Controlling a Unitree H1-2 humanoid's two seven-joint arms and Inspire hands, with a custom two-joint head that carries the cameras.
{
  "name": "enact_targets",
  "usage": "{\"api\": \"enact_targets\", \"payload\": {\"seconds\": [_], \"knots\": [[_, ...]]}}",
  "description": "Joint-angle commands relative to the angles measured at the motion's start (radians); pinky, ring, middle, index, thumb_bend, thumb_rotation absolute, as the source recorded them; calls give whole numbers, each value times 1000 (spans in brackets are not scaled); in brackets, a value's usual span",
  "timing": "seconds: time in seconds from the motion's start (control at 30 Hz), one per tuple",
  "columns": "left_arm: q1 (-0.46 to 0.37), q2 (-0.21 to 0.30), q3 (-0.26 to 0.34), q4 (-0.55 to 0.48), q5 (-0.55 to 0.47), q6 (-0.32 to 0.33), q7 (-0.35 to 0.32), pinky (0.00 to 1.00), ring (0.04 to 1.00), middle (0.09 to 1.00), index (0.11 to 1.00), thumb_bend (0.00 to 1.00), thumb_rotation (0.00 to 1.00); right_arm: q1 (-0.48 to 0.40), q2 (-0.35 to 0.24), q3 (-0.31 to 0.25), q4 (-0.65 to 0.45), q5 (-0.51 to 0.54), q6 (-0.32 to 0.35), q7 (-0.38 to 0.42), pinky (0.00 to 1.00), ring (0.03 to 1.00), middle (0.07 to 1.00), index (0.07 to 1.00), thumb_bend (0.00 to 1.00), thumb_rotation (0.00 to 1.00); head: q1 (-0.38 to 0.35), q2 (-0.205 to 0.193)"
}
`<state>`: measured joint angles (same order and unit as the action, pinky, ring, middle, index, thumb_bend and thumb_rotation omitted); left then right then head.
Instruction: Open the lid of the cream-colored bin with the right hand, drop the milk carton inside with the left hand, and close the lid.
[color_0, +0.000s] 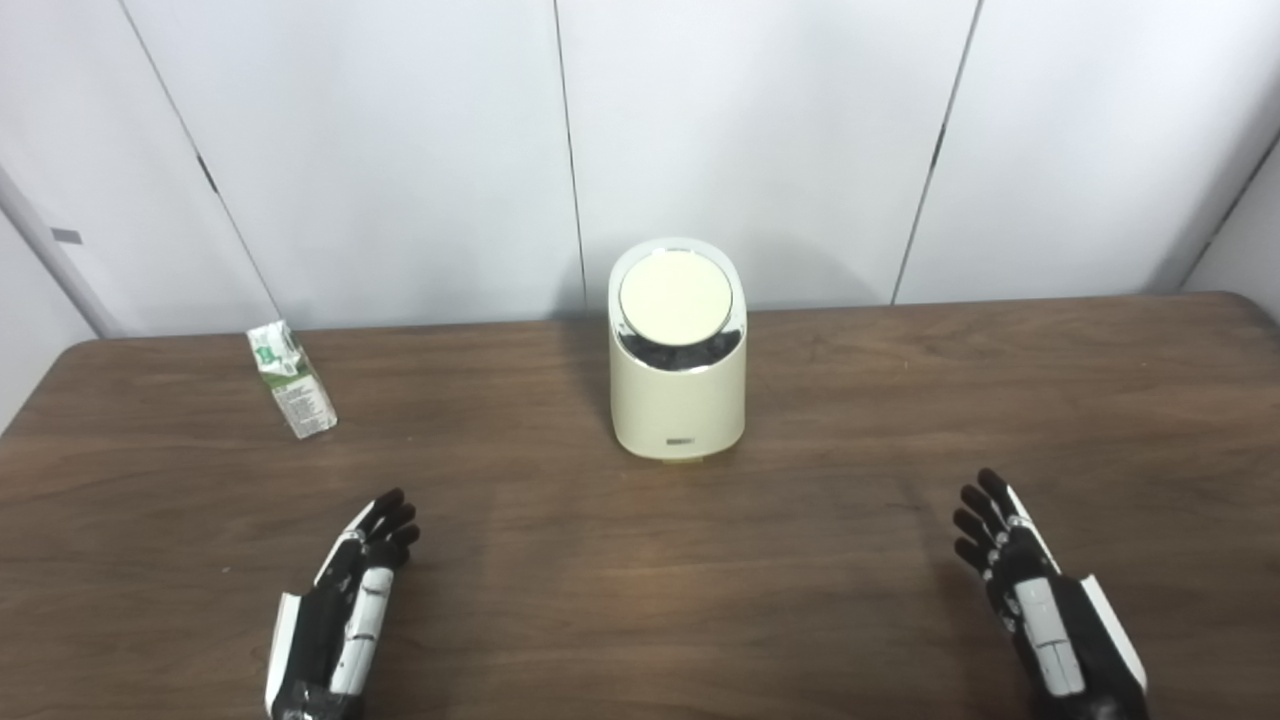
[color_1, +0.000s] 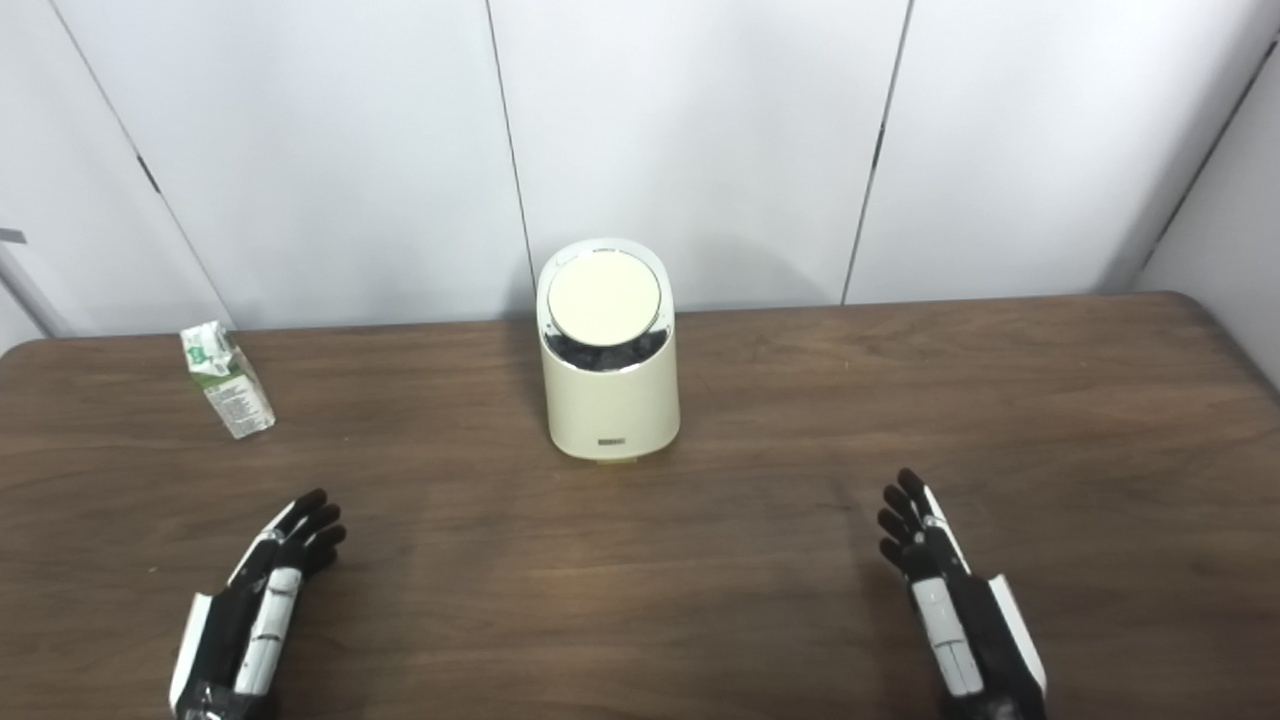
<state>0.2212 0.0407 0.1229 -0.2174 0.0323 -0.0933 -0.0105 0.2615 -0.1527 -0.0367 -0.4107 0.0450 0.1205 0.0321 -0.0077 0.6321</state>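
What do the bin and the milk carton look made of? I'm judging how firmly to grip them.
The bin looks like smooth matte cream plastic, with a shiny chrome-like ring under its lid. The milk carton looks like printed paperboard, its top creased and folded.

One cream bin (color_0: 677, 370), one round lid (color_0: 675, 298); one milk carton (color_0: 292, 379). Two hands: left hand (color_0: 345, 610); right hand (color_0: 1040, 605). One table (color_0: 850, 420).

Closed bin (color_0: 677, 385), milk carton (color_0: 291, 380) lying left, hands empty
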Motion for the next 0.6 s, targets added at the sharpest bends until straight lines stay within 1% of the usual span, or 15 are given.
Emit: {"api": "enact_targets", "payload": {"seconds": [0.0,0.07,0.1,0.2,0.3,0.33,0.4,0.57], "knots": [[36,17,0,-7,1,-22,1,866,840,856,891,554,814,-18,20,-2,-37,-9,-11,-8,923,944,960,968,621,954,3,-14],[41,13,-1,-6,1,-24,2,865,841,858,892,542,816,-13,20,-2,-29,-9,-31,-8,923,942,960,971,621,949,8,-41],[44,11,-1,-7,-2,-28,3,867,841,859,893,536,816,-11,19,-3,-23,-4,-51,-5,928,946,963,975,618,948,8,-41],[49,2,-2,-5,-10,-41,6,856,844,865,900,498,807,-5,16,-7,0,23,-114,7,944,961,968,976,597,931,13,-87],[51,-10,-3,2,-8,-47,16,856,841,868,898,477,792,-5,7,-9,32,34,-171,15,936,960,961,959,602,921,22,-115],[52,-14,-3,2,-8,-50,18,855,837,868,898,469,788,-5,4,-8,41,32,-183,17,929,959,961,958,604,921,23,-117],[53,-19,-6,4,-5,-55,22,848,832,868,898,449,789,-3,0,-8,57,26,-194,18,919,955,960,958,612,928,31,-139],[53,-18,-16,10,-9,-59,18,867,848,873,907,431,806,0,-4,-8,75,12,-193,20,914,950,958,956,607,933,36,-168]]}}
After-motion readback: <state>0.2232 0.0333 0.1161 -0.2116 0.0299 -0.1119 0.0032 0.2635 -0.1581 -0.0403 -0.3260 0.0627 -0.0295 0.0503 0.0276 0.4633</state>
